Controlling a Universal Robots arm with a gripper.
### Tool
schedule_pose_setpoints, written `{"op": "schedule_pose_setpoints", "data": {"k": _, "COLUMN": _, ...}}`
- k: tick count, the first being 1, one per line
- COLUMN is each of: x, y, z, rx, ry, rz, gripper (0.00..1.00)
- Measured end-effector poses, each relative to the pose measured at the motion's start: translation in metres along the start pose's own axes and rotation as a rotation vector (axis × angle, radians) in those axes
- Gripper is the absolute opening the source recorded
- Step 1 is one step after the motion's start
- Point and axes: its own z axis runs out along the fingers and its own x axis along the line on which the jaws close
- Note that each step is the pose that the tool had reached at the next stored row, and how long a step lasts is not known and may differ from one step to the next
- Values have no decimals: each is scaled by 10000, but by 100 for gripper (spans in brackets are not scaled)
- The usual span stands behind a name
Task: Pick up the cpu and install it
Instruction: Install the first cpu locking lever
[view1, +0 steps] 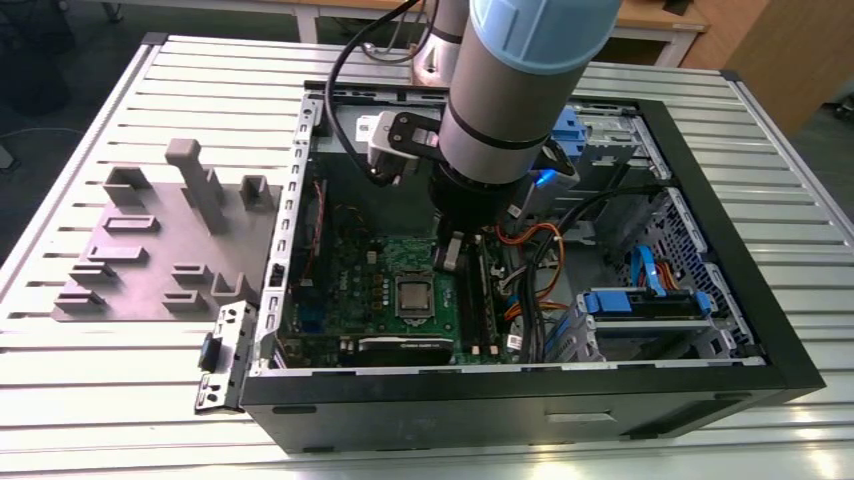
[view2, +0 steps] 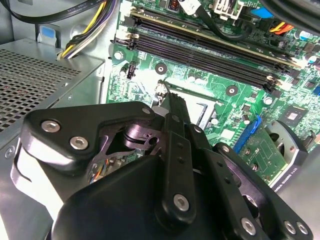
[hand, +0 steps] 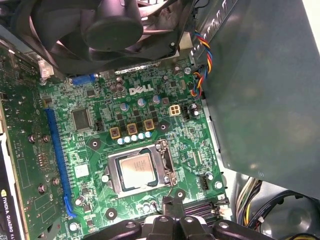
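Note:
The cpu (hand: 137, 169), a small square chip with a pale silver top, lies flat in the metal socket frame (hand: 112, 179) on the green motherboard (hand: 165, 125). In the exterior view the cpu (view1: 415, 295) sits mid-board inside the open computer case (view1: 694, 200). My gripper (hand: 173, 201) hovers just beside the socket, near the memory slots, with its fingers together and nothing between them. In the second wrist view the gripper (view2: 175, 101) points down at the socket's edge (view2: 202, 107) and its body hides the chip. In the exterior view the gripper (view1: 454, 255) hangs below the arm, over the board.
A black fan (hand: 107, 25) overhangs the board. Long memory slots (view2: 210, 47) and bundled cables (view1: 534, 270) run close to the gripper. A perforated metal box (view2: 35, 87) and the case wall (hand: 265, 90) flank the board. A grey plastic fixture (view1: 160, 240) lies on the slatted table (view1: 80, 390) outside the case.

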Motion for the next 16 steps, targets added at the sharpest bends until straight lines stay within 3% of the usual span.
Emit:
{"op": "schedule_pose_setpoints", "data": {"k": 6, "x": 0, "y": 0, "z": 2, "rx": 0, "ry": 10, "rz": -31, "gripper": 11}}
{"op": "schedule_pose_setpoints", "data": {"k": 16, "x": 1, "y": -1, "z": 6, "rx": -35, "ry": 43, "rz": -415, "gripper": 11}}
